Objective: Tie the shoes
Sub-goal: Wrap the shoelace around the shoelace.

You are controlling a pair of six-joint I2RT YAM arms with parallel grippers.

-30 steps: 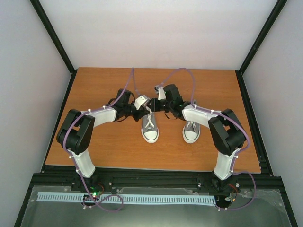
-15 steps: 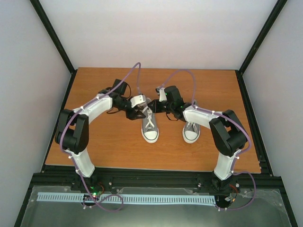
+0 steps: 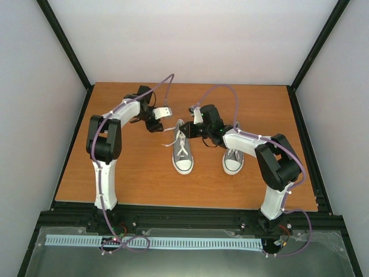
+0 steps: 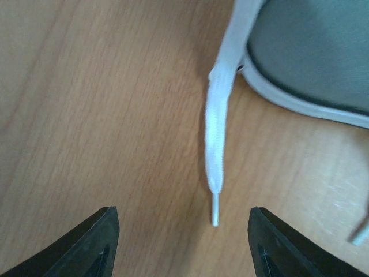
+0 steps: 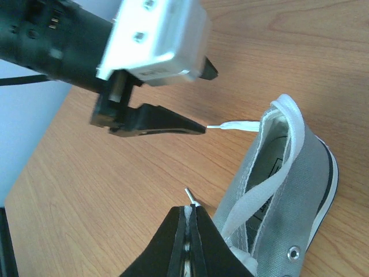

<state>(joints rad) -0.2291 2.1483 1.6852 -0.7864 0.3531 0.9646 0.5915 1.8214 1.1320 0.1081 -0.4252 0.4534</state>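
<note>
Two grey shoes stand side by side on the table, toes toward me: the left one [image 3: 183, 152] and the right one [image 3: 233, 160]. My left gripper [image 4: 183, 210] is open just behind a free white lace end [image 4: 215, 156], which lies flat on the wood beside the left shoe's heel [image 4: 311, 52]. Nothing is between its fingers [image 4: 98, 242]. From above, the left gripper [image 3: 157, 125] sits left of the heel. My right gripper [image 5: 190, 209] is shut on a part of the lace nearer the shoe, right beside the shoe's opening [image 5: 288, 184]; the other lace end lies free on the table.
The wooden table [image 3: 127, 173] is bounded by black frame posts and white walls. Purple cables loop above both wrists. The right shoe stands under the right forearm [image 3: 242, 141].
My left gripper has opened and let go of its lace end, then drawn back to the left and farther from the shoe. The right gripper has stayed shut on its lace.
</note>
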